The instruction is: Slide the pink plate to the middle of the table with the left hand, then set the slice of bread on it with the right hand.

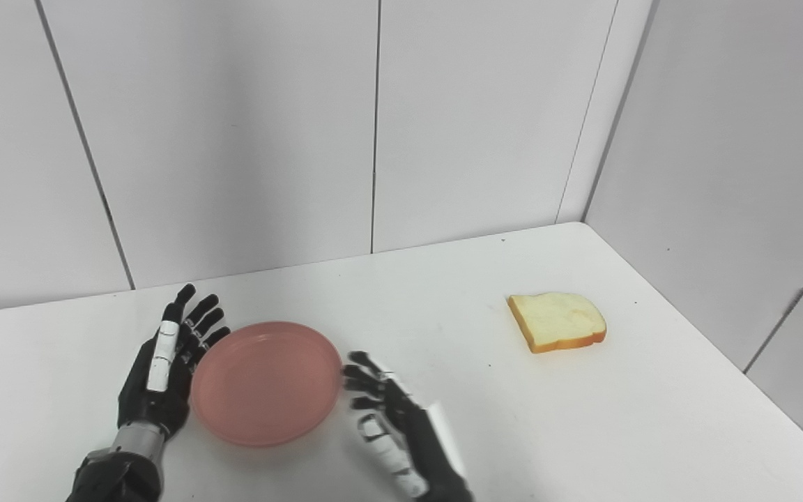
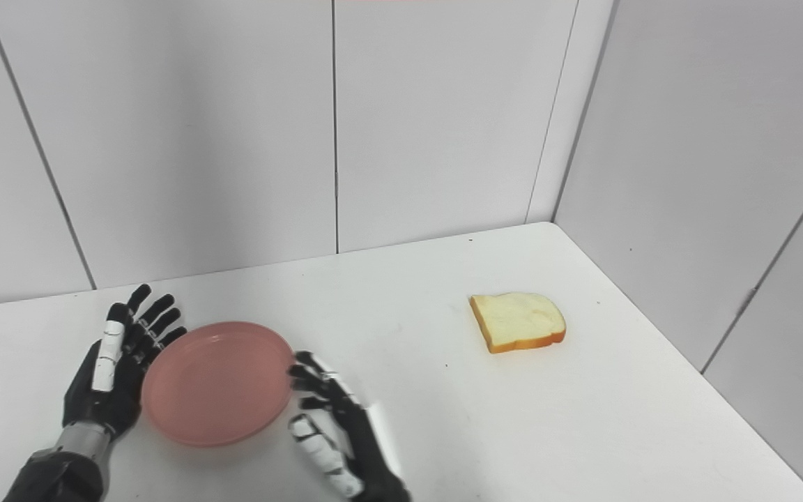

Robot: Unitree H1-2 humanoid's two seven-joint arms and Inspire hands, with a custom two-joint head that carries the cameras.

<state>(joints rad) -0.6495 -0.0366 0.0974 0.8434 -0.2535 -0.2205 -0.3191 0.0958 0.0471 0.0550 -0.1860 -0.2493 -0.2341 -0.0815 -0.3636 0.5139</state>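
The robot's left hand [image 1: 164,362], fingers spread and holding nothing, stands edge-on against the left rim of the pink plate [image 1: 266,382], while the right hand [image 1: 394,432], also open and empty, rests just beside the plate's right rim. The slice of bread [image 1: 557,321] lies well apart, far right on the white table [image 1: 583,432], which is enclosed by pale grey panelled walls [image 1: 234,139] behind and to the right.

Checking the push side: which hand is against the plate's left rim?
The left hand, open along the pink plate; the right hand sits at its right.
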